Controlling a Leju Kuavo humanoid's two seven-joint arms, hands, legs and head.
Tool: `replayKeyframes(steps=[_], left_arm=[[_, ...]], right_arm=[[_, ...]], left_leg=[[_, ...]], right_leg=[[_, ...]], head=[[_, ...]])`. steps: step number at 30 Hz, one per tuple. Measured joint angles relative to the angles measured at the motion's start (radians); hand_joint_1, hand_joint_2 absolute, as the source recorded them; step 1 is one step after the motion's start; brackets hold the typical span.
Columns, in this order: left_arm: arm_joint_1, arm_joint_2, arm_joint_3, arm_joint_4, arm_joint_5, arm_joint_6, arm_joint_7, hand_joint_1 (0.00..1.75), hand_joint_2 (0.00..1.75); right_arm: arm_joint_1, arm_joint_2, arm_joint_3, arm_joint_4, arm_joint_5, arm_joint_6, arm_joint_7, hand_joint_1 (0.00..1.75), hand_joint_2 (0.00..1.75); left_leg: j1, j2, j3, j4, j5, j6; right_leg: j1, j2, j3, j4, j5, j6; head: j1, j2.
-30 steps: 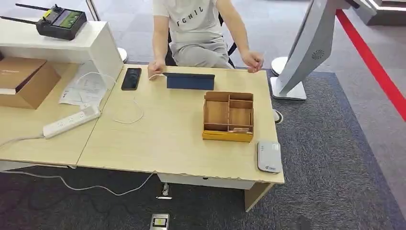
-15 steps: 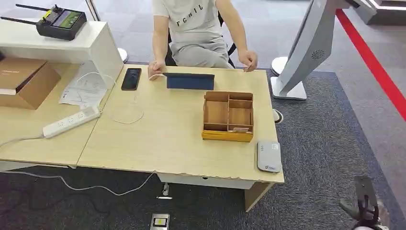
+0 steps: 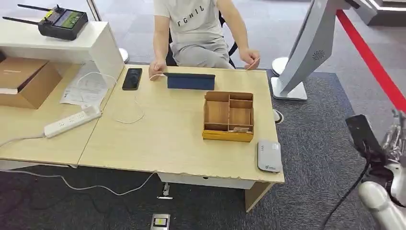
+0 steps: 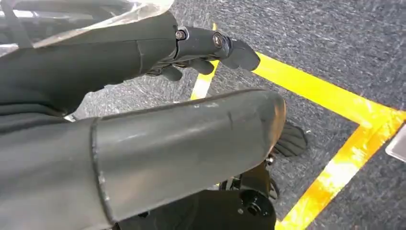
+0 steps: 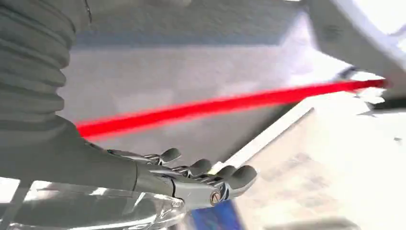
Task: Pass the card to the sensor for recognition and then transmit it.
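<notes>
Showing the right robot hand (image 3: 395, 136) beyond the desk's (image 3: 158, 143) right end, over the grey carpet (image 3: 316, 143). In the right wrist view its fingers (image 5: 201, 168) lie stretched out side by side; a blurred blue patch sits under them, but this robot hand holds nothing. The white sensor (image 3: 269, 155) lies on the desk corner nearest this hand, to its left. Further left, just behind the sensor, stands a wooden organiser box (image 3: 228, 116); a thin flat piece in the seated person's hand may be the card (image 3: 241, 129). The left robot hand (image 4: 158, 48) hangs over carpet with yellow floor tape (image 4: 335, 100), fingers loosely spread from the thumb, grasping nothing.
</notes>
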Motion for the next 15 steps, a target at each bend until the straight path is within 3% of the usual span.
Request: replayKeyframes(steps=[4, 6, 9, 15], left_arm=[[-0.003, 0.001, -0.004, 0.000, -0.006, -0.006, -0.003, 0.00, 0.00], [-0.003, 0.002, -0.006, -0.001, -0.008, -0.009, -0.004, 0.00, 0.00], [-0.003, 0.002, -0.006, -0.001, -0.019, -0.018, -0.006, 0.00, 0.00], [-0.003, 0.005, -0.016, -0.001, -0.023, -0.023, -0.009, 0.00, 0.00]], right_arm=[[-0.097, -0.001, 0.088, -0.105, 0.520, 0.176, 0.047, 0.00, 1.75], [-0.130, -0.001, 0.133, -0.137, 0.672, 0.230, 0.052, 0.00, 1.75], [-0.153, 0.001, 0.174, -0.162, 0.736, 0.274, 0.052, 0.00, 1.75], [-0.174, 0.017, 0.240, -0.166, 0.667, 0.288, 0.052, 0.00, 1.75]], left_leg=[[0.001, -0.001, 0.001, 0.000, 0.000, 0.000], [0.000, -0.002, 0.001, 0.000, 0.001, 0.000], [0.000, -0.002, 0.000, 0.000, 0.001, 0.000], [0.000, -0.002, -0.001, 0.000, 0.000, 0.000]], right_leg=[[0.001, 0.000, 0.000, 0.000, 0.000, 0.000], [0.001, -0.001, 0.000, 0.000, 0.000, 0.000], [0.000, -0.001, -0.001, 0.000, 0.000, 0.000], [0.000, -0.001, -0.002, 0.000, 0.000, 0.000]], head=[[0.000, 0.000], [0.000, 0.000], [0.001, 0.000], [0.000, 0.000]])
